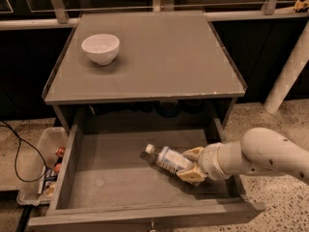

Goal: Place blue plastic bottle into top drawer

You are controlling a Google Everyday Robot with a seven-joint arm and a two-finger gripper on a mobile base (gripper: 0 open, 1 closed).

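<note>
The top drawer [101, 180] of the grey cabinet stands pulled open, its flat grey bottom in view. The blue plastic bottle [165, 159], pale with a white cap, lies tilted inside the drawer at its right half, cap pointing left, low over or on the bottom. My gripper [192, 164] reaches into the drawer from the right on a white arm. Its tan fingers [191, 174] are opening around the bottle's base end.
A white bowl [100, 48] stands on the cabinet top [159, 57] at the back left. A clear plastic bin [39, 166] with small items sits on the floor left of the drawer, next to a black cable [17, 153]. A white post [289, 71] stands at the right.
</note>
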